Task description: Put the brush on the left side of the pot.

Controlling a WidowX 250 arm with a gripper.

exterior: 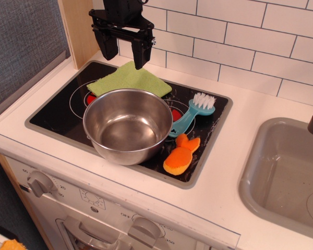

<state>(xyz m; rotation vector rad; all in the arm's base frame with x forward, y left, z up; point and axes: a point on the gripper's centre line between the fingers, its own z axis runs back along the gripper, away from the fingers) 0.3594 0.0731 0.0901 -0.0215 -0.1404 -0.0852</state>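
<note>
Nearest lay the fish (181, 155), beside the pot (128, 125); the brush (193, 114) rested right of it, gripper (123, 51) spread empty above.

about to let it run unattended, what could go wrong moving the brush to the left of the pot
1. The brush lies against the pot rim, beside the orange plush fish; the open gripper could bump either one while closing.
2. The pot sits between the brush and its goal, so a low carry may strike the rim.
3. The green cloth covers part of the left rear, leaving limited bare stovetop.
</note>
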